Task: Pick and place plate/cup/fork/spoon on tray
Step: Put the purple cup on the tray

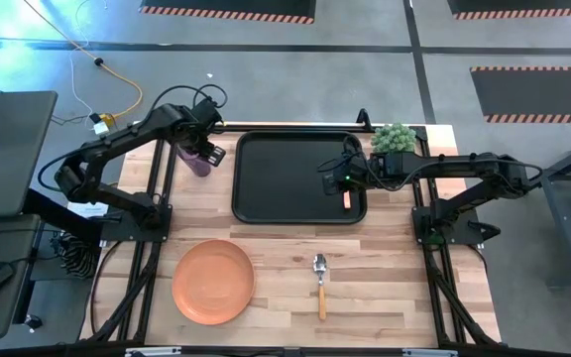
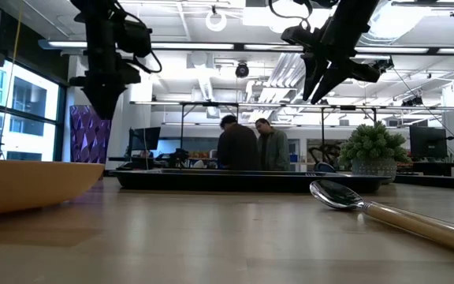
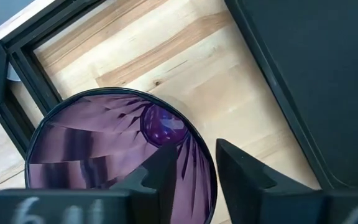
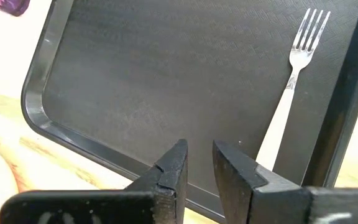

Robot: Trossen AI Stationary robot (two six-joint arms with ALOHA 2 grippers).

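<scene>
Large black rectangular tray (image 1: 285, 177) is the landmark. Round orange plate (image 1: 213, 281) and orange-handled metal spoon (image 1: 320, 283) sit off it on the wood table.

Orange-handled silver fork (image 4: 289, 96) lies inside its right rim, mostly hidden under the right gripper (image 4: 200, 168), whose fingers are slightly parted and empty.

Left gripper (image 3: 194, 168), just left of the tray, straddles the translucent purple cup (image 3: 114, 158) rim, one finger inside; can't tell if it's clamped.

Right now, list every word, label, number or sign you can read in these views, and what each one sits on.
No text can be read.
Left claw: pale marks on its near bar, too blurred to read.
Right claw: pale marks on its near bar, too blurred to read.
Tray, plate, cup, fork, spoon: no markings visible.
</scene>
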